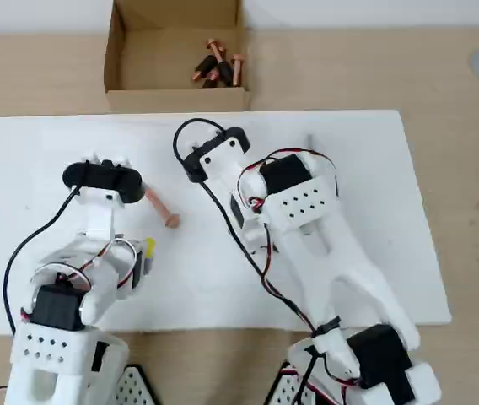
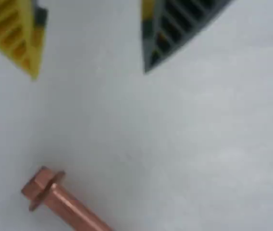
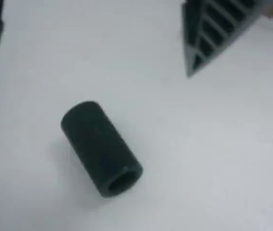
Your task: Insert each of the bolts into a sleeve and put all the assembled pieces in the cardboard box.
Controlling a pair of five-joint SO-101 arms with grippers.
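The left gripper [image 2: 89,70], wide open and empty, hangs near a copper bolt [image 2: 59,199]; the right gripper [image 3: 86,77], likewise open, hangs near a black sleeve [image 3: 100,147]. Assembled pieces [image 1: 218,67] lie in the cardboard box [image 1: 115,59] at the table's [image 1: 459,169] twelve o'clock.

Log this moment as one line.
left gripper open near bolt | right gripper open near sleeve | assembled pieces in cardboard box
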